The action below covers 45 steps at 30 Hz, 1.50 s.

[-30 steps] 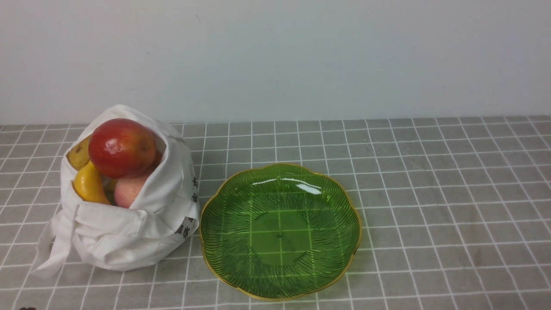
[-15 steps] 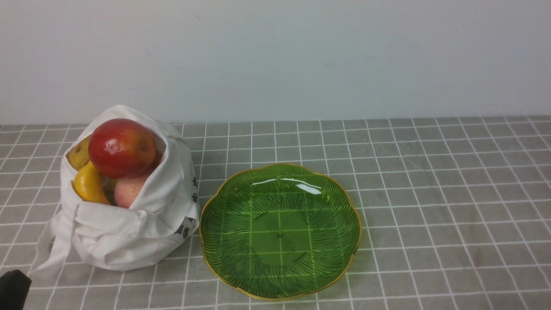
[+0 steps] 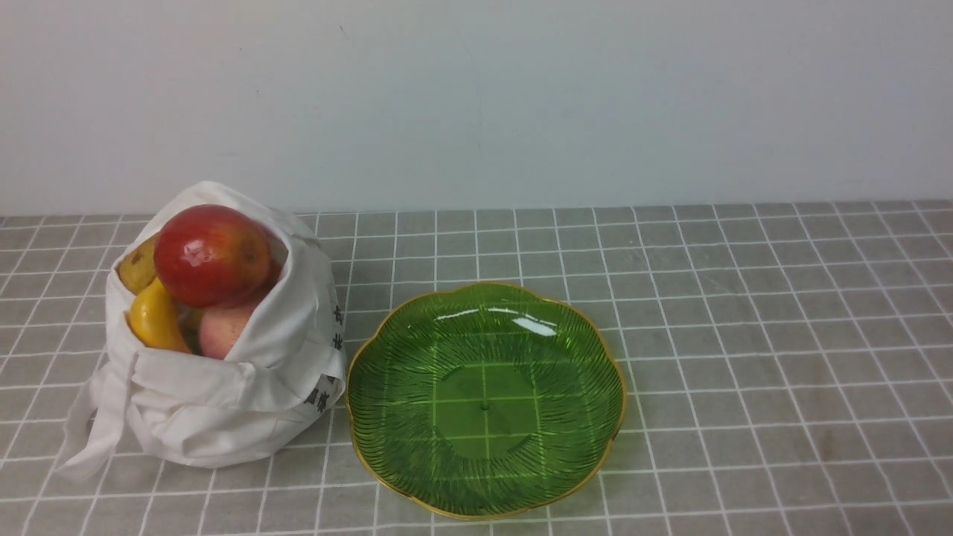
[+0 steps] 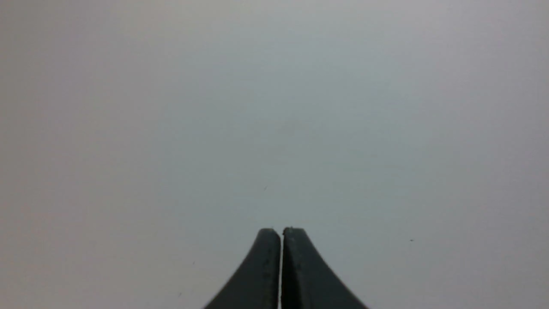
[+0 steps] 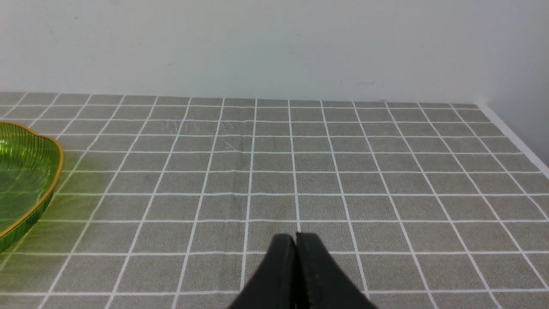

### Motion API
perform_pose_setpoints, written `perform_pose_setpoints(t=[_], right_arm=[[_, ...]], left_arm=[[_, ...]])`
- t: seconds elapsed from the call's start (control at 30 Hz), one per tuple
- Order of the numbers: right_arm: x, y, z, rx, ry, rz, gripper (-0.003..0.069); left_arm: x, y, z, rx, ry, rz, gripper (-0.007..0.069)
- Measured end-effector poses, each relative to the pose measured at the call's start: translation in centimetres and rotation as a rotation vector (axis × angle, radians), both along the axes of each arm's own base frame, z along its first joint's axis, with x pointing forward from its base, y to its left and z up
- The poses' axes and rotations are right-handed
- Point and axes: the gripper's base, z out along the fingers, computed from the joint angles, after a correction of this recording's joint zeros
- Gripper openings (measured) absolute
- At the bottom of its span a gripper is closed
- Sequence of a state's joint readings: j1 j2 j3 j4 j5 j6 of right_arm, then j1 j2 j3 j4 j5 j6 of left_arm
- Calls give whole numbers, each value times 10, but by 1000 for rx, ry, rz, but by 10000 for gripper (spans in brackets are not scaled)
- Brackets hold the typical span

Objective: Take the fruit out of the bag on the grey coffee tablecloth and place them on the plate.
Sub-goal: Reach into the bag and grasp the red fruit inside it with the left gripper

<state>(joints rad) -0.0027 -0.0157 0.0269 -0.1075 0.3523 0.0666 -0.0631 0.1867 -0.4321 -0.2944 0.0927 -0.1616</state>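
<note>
The white cloth bag (image 3: 216,402) stands at the left on the grey checked tablecloth (image 3: 744,335). In its open top sit a red apple (image 3: 212,255), a yellow banana (image 3: 154,318), a pink peach (image 3: 223,331) and a brownish pear (image 3: 138,269). The green plate (image 3: 595,350) with a gold rim lies empty just right of the bag; its edge shows in the right wrist view (image 5: 53,169). Neither gripper shows in the front view. My left gripper (image 4: 281,231) is shut, facing only a blank grey wall. My right gripper (image 5: 296,237) is shut and empty above the cloth, right of the plate.
A plain pale wall (image 3: 476,97) runs along the back of the table. The cloth's right edge (image 5: 514,137) shows in the right wrist view.
A dark part of the left arm showed at the bottom left corner of the front view half a second ago and has gone out of that view. Bag, fruit and plate have not moved.
</note>
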Motion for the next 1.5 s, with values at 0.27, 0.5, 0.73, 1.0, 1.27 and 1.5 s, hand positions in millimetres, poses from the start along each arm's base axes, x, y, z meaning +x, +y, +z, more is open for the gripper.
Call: perform_pose_setpoints(t=[0.27,0.5,0.73,1.0,1.27,1.5], right_arm=[[0,0,0,0,1,0,-15],[0,0,0,0,1,0,-15],[0,0,0,0,1,0,-15],[0,0,0,0,1,0,-15],[0,0,0,0,1,0,-15],[0,0,0,0,1,0,-15]], left_arm=[[80,-19,28,291,752,-192,-8],[154,-24,28,438,920,-263,61],[203,-23,13,453,949,-227,371],[238,-23,-7,445,911,-186,679],[260,-23,-34,453,976,-192,683],[266,-23,-42,455,996,-194,676]])
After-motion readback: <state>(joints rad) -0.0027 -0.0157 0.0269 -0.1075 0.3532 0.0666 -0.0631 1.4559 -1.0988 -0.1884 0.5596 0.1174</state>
